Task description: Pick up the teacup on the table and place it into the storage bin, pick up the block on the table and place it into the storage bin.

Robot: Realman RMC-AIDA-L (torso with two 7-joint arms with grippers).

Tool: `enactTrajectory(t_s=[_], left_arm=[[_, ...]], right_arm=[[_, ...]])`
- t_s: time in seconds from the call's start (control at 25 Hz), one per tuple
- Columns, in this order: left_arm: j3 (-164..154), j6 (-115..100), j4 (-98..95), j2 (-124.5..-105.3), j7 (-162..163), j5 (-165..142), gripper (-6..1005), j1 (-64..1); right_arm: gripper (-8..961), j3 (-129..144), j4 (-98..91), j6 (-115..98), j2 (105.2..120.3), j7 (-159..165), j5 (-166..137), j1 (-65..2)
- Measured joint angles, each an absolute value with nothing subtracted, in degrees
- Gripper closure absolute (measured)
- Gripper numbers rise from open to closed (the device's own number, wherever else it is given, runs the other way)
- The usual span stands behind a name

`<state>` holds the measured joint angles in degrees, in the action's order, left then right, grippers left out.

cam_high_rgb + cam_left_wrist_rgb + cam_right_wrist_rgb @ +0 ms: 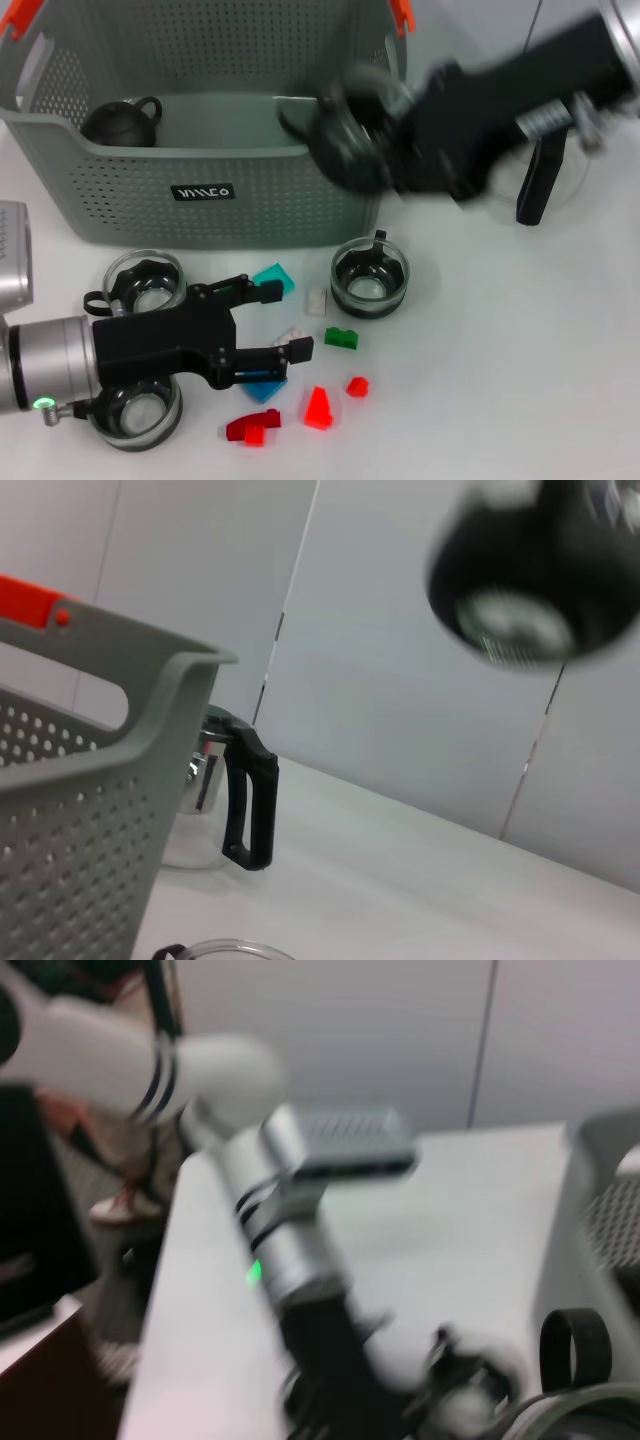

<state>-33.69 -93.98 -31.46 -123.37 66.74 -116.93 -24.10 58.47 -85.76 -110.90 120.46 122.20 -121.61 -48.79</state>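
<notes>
While left gripper (275, 320) fingers gape, three teacups (369, 277) on table, right's unclear.

A glass teapot (545, 185) with a black handle is seen on the white table (520, 380), to the right of the right gripper (350, 140) and near it. It is set well apart from the left gripper (285, 320), beyond it and to its right. A small dark teapot (120, 122) is seen beyond the left gripper, to its left, and far to the left of the right gripper. Pale grey wall panels (400, 630) are shown behind the table.
</notes>
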Motion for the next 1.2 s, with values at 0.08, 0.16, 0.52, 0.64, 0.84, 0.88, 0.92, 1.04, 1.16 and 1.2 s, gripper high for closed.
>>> enactTrajectory(t_s=[0.08,0.16,0.52,0.64,0.84,0.88,0.92,1.04,1.16,1.2], left_arm=[[-33.82,-94.12,-31.04,-123.58,66.64,-117.04,123,-24.10],[-34.14,-94.18,-30.49,-123.84,66.14,-117.07,123,-24.12],[-34.48,-93.93,-27.31,-124.07,63.10,-116.95,124,-25.47],[-34.46,-94.30,-27.26,-124.09,63.09,-116.97,124,-25.70],[-34.45,-94.44,-27.24,-124.10,63.09,-117.02,124,-26.00],[-34.44,-94.42,-27.24,-124.10,63.09,-117.04,124,-26.06],[-34.45,-94.43,-27.24,-124.10,63.10,-117.06,124,-26.11],[-34.45,-94.56,-27.24,-124.09,63.20,-117.07,124,-26.28],[-34.45,-94.58,-27.24,-124.04,63.25,-117.07,124,-26.35],[-34.45,-94.59,-27.24,-124.04,63.28,-117.07,124,-26.41]], right_arm=[[868,58.53,-84.66,-106.11,120.56,123.55,-122.26,-50.91],[867,59.54,-82.83,-100.70,120.58,124.35,-123.68,-52.30],[861,65.08,-58.80,-71.33,120.27,126.41,-134.88,-62.99],[859,65.59,-49.82,-63.28,120.25,126.44,-137.15,-66.82],[855,70.02,-39.33,-50.38,120.51,126.44,-138.24,-70.01],[855,71.59,-37.68,-47.70,120.66,126.44,-138.11,-70.15],[854,73.38,-36.02,-44.75,120.77,126.46,-137.79,-70.23],[852,78.56,-31.43,-37.33,120.93,126.51,-136.01,-70.38],[850,83.07,-28.32,-32.25,121.01,126.54,-133.45,-70.40],[849,83.92,-27.92,-31.32,121.00,126.54,-132.87,-70.40]])
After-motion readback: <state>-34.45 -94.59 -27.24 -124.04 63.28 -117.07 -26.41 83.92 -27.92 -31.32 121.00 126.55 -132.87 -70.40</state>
